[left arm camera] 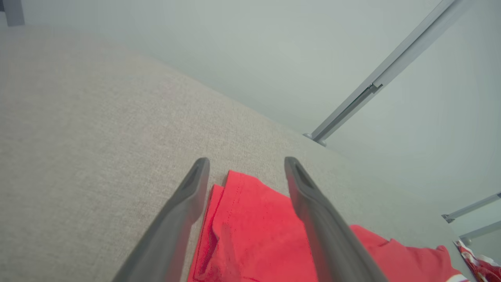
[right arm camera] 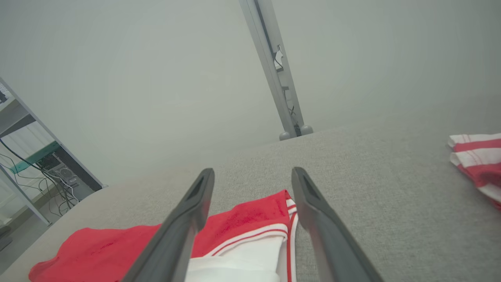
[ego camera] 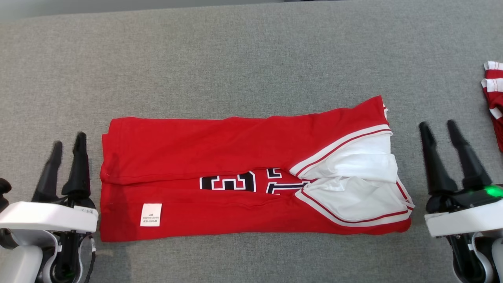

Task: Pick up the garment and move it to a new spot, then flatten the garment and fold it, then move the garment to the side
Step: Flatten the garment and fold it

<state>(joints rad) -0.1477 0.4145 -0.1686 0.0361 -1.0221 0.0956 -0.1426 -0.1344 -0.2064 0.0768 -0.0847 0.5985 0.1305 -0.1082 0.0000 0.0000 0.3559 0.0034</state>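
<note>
A red garment (ego camera: 235,157) with white trim, black-and-white lettering and a small white label lies folded lengthwise into a long band in the middle of the grey table (ego camera: 251,55). My left gripper (ego camera: 70,142) stands open just off its left end, fingers apart and empty. In the left wrist view the garment's red corner (left arm camera: 254,219) shows between the fingers of the left gripper (left arm camera: 246,164). My right gripper (ego camera: 438,126) stands open just off the garment's white-sleeved right end. The right wrist view has the trimmed edge of the garment (right arm camera: 254,231) below the right gripper (right arm camera: 252,174).
A second red-and-white striped cloth (ego camera: 494,94) lies at the table's right edge, also seen as the striped cloth (right arm camera: 479,160) in the right wrist view. A metal frame post (right arm camera: 274,70) stands beyond the table's far edge.
</note>
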